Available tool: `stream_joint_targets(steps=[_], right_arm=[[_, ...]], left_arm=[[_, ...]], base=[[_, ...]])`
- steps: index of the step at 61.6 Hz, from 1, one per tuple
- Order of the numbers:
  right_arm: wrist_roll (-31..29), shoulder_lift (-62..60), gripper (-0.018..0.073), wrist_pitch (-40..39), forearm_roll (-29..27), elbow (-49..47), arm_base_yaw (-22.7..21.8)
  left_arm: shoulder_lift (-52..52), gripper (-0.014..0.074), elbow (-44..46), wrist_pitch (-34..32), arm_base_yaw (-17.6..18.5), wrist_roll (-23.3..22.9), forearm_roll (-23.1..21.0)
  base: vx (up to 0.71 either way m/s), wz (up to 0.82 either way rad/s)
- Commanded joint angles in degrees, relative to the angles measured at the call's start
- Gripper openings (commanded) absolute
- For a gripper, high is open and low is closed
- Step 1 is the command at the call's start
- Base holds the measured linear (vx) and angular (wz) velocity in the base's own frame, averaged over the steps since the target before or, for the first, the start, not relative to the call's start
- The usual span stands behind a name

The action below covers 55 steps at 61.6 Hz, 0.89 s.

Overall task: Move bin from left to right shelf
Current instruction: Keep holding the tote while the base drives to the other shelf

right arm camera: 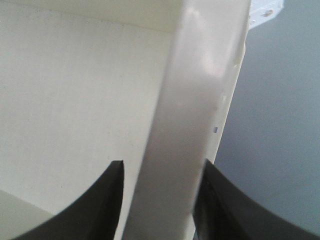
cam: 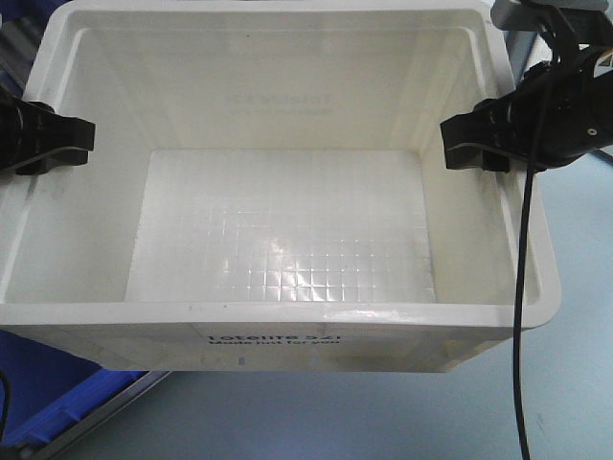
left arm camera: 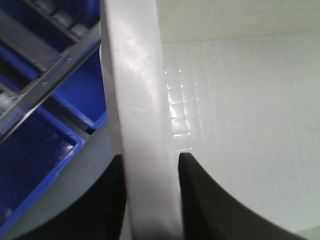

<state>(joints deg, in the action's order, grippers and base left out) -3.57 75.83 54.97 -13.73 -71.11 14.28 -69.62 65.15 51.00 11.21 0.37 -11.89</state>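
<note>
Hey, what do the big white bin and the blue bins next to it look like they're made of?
Most likely moulded plastic for the bin: it is white, slightly translucent and glossy, with light glinting off its smooth rim and its grid-patterned floor. Probably hard plastic as well for the blue bins: they have an even colour, thin straight rims and a soft sheen, though they are only partly in view.

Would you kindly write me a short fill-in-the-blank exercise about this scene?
The white bin holds ____. The left hand and the right hand each grip the bin's thick ____. The bin's floor bears a ____ pattern. The other bins beside the left hand are coloured ____.
Missing words: nothing; rim; grid; blue.
</note>
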Motion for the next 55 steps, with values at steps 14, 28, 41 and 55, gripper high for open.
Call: stream_joint_targets(steps=[14, 28, 41, 55], right_arm=[[-0.6, -2.1, -0.0004, -4.5, 0.1, -2.0, -0.1], [-0.6, -2.1, -0.0004, -4.5, 0.1, -2.0, -0.1], [-0.6, -2.1, -0.0004, -4.5, 0.1, -2.0, -0.1], [-0.6, -2.1, -0.0004, -4.5, 0.1, -2.0, -0.1]], left_arm=[[2.5, -0.0005, 2.3, -5.6, 0.4, 2.0, -2.1], [2.5, -0.0005, 2.3, -5.6, 0.4, 2.0, -2.1], [2.5, -0.0005, 2.3, -5.6, 0.4, 2.0, -2.1], [2.5, -0.0005, 2.3, -5.6, 0.4, 2.0, -2.1]], base=[[0.05, 0.80], [0.03, 0.57], [0.02, 0.34], [0.03, 0.32]])
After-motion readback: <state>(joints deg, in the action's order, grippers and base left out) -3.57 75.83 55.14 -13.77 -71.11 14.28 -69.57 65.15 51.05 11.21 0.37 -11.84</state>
